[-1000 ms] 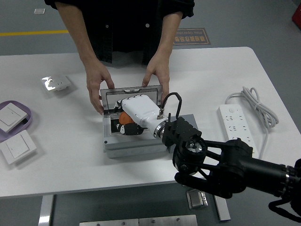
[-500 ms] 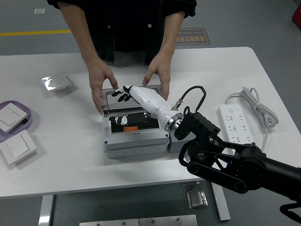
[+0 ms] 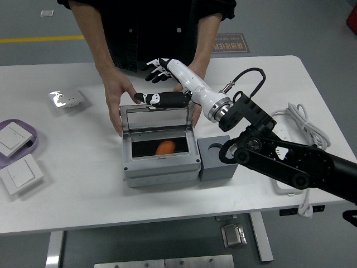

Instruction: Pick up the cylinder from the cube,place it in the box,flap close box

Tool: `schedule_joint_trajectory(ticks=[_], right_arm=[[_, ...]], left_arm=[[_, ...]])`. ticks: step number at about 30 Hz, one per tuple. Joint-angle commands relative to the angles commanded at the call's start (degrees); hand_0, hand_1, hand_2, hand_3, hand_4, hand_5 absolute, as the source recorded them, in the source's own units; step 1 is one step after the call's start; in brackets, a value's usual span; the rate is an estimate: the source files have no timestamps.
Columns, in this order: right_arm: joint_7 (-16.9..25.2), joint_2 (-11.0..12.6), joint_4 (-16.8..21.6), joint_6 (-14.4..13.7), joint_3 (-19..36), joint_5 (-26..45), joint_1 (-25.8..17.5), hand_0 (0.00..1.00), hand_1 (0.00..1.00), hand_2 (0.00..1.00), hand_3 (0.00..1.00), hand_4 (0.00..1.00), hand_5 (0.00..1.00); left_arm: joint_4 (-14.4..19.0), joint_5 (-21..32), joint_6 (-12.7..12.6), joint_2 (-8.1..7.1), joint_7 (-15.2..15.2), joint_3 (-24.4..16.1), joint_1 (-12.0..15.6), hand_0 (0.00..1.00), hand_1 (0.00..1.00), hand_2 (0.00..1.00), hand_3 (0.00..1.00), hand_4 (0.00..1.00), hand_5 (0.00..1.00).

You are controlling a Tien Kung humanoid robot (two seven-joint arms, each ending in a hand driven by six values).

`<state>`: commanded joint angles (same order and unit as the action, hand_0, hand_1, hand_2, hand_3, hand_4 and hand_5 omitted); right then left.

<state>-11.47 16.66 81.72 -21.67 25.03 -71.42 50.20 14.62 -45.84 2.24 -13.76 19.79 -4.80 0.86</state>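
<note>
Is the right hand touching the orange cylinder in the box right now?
Apart. The head view shows the right hand up behind the raised lid, while the cylinder lies alone inside the box.

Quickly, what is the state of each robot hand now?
Left hand: not in view.
Right hand: open, fingers spread, holding nothing, above the raised lid of the box.

Bright, even overhead light, soft shadows on the tabletop (image 3: 83, 184), pretty sharp all over, small glare on the switch plate (image 3: 66, 99).

a floor sign (image 3: 227, 43) bears print too blurred to read.
</note>
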Motion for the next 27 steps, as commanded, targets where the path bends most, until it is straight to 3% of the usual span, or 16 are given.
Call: schedule_joint_trajectory(ticks=[5, 11, 18, 27], right_arm=[[0.8, -0.5, -5.3, -0.1, -2.4, 1.2, 1.2, 0.673, 0.6, 0.633, 0.675, 0.821, 0.429], [1.0, 0.1, -5.1, -0.4, -4.4, 1.3, 0.4, 0.665, 0.596, 0.626, 0.67, 0.8, 0.418], [1.0, 1.7, -1.7, -0.7, -6.5, 0.7, -1.5, 0.657, 0.594, 0.623, 0.667, 0.788, 0.414], [-0.8, 5.5, 7.1, -1.1, -6.2, -3.2, -4.8, 0.642, 0.582, 0.619, 0.663, 0.784, 0.421]], left_arm=[[0.1, -0.1, 0.0, 0.0, 0.1, -0.1, -0.1, 0.633, 0.634, 0.559, 0.616, 0.669, 0.34], [0.0, -0.4, 0.1, 0.06, 0.2, -0.4, -0.1, 0.633, 0.632, 0.559, 0.616, 0.667, 0.339], [0.0, -0.4, 0.0, 0.19, 0.2, -0.4, -0.2, 0.632, 0.631, 0.559, 0.615, 0.667, 0.339], [-0.1, -0.1, -0.2, 0.23, 0.1, -0.2, 0.0, 0.633, 0.631, 0.558, 0.614, 0.666, 0.339]])
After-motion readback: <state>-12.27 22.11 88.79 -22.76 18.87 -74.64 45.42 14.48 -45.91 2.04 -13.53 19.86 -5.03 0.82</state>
